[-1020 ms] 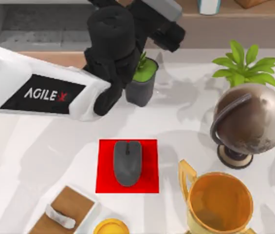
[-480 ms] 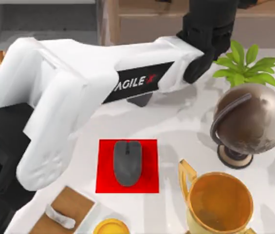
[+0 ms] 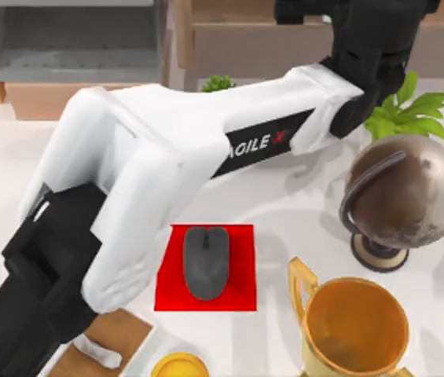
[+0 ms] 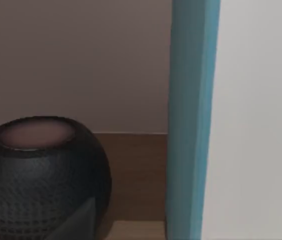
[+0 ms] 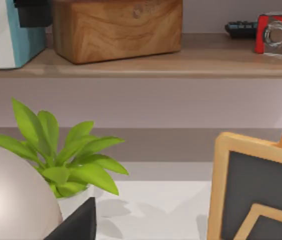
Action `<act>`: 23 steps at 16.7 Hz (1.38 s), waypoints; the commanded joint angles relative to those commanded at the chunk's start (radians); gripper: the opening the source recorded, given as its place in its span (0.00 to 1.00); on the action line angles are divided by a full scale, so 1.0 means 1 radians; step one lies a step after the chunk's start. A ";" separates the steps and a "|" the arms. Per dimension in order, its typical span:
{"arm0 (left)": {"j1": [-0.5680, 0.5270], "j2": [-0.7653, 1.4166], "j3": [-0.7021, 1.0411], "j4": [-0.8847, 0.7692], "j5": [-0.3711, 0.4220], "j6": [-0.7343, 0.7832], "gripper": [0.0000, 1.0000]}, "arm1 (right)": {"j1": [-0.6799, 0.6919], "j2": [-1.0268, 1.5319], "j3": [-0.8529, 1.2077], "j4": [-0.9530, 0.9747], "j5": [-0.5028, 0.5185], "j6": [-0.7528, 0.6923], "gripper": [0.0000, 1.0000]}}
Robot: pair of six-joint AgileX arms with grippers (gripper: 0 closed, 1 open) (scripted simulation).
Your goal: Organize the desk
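The white desk (image 3: 9, 165) carries a dark mouse (image 3: 206, 261) on a red mat (image 3: 241, 294). My left arm stretches from the lower left across the desk to the shelf at the back right. Its black gripper (image 3: 308, 9) is up at the shelf, beside an upright blue and white book (image 5: 3, 35). From the right wrist view the left gripper (image 5: 31, 12) is a dark block against that book. The left wrist view looks close at the book (image 4: 193, 120) and a round dark speaker (image 4: 41, 175). Green tips of a small potted plant (image 3: 218, 81) peek from behind the arm.
A bronze globe (image 3: 406, 192) and a leafy plant (image 3: 402, 110) stand at the right, a gold trophy (image 3: 355, 326) at the front right. A wooden tray (image 3: 119, 338) and a yellow round thing (image 3: 178, 366) lie at the front left. A wooden box (image 5: 116, 27) sits on the shelf.
My left arm has swung from the small potted plant at the back middle to the right, up to the shelf. The arm now covers the pot.
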 joint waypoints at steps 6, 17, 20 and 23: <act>0.009 0.019 0.036 -0.018 0.009 -0.001 1.00 | 0.000 0.000 0.000 0.000 0.000 0.000 1.00; 0.025 0.081 0.156 -0.076 0.026 -0.003 0.85 | 0.000 0.000 0.000 0.000 0.000 0.000 1.00; 0.025 0.081 0.156 -0.076 0.026 -0.003 0.62 | 0.000 0.000 0.000 0.000 0.000 0.000 1.00; 0.025 0.081 0.156 -0.076 0.026 -0.003 0.40 | 0.000 0.000 0.000 0.000 0.000 0.000 1.00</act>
